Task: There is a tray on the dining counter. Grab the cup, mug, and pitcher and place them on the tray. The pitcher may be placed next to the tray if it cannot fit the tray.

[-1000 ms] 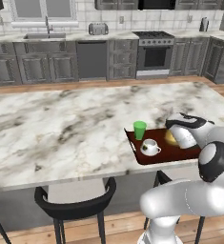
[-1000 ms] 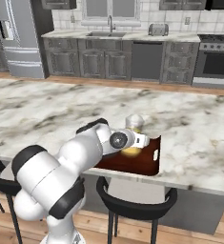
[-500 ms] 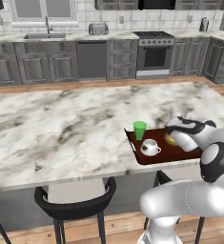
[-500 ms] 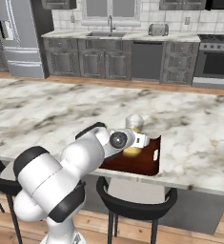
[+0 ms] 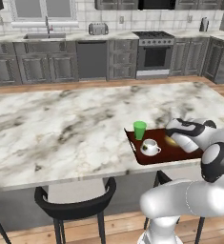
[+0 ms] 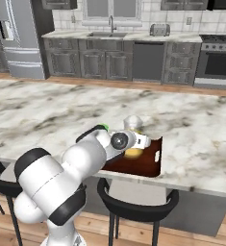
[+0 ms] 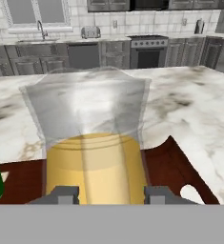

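The amber-bodied glass pitcher (image 7: 94, 162) stands on the dark red-brown tray (image 7: 173, 162), close in front of the hand camera. My gripper (image 7: 109, 194) is open, one fingertip at each side of the pitcher's body. From the left base, the tray (image 5: 173, 151) lies at the near right edge of the dining counter (image 5: 61, 124). It carries the green cup (image 5: 140, 129) and the white mug (image 5: 149, 147), and my hand hides most of the pitcher (image 5: 172, 140). From the right base, the pitcher (image 6: 132, 153) shows beside my hand on the tray (image 6: 148, 163).
Black bar stools (image 5: 75, 202) stand under the counter's near edge. Grey cabinets, a sink (image 5: 42, 35) and a stove (image 5: 154, 47) line the back wall beyond a strip of wooden floor. Bare marble stretches left of the tray.
My hand has sunk a little with the pitcher onto the tray, and the jaws have spread apart. Cup and mug have stayed put.
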You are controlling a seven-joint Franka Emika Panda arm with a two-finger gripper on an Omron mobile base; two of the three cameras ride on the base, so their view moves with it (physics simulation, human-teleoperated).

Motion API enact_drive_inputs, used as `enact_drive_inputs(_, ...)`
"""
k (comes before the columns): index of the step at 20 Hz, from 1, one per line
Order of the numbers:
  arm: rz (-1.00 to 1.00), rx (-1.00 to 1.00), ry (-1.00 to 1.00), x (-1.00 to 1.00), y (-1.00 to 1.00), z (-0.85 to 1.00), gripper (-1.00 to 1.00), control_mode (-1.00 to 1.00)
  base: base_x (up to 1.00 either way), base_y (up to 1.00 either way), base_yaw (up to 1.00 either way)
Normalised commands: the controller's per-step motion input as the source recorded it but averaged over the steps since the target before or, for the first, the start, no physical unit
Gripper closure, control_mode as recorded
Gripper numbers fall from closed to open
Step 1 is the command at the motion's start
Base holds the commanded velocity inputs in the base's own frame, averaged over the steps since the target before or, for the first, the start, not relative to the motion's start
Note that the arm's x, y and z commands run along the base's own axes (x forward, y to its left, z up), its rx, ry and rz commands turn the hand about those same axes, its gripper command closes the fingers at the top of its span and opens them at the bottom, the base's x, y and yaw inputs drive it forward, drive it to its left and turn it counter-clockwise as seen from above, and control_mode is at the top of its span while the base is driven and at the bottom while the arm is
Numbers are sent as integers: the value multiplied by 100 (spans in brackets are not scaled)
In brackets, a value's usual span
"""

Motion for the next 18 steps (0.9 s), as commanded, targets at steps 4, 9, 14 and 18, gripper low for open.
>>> enact_drive_inputs(4, 0, 0, 0, 0, 0, 0, -100, -100, 0, 0, 0)
enact_drive_inputs(9, 0, 0, 0, -2, 0, 0, -100, -100, 0, 0, 0)
enact_drive_inputs(14, 1, 0, 0, -8, -8, 0, -100, -100, 0, 0, 0)
enact_drive_inputs(18, 2, 0, 0, -1, -16, 0, -100, -100, 0, 0, 0)
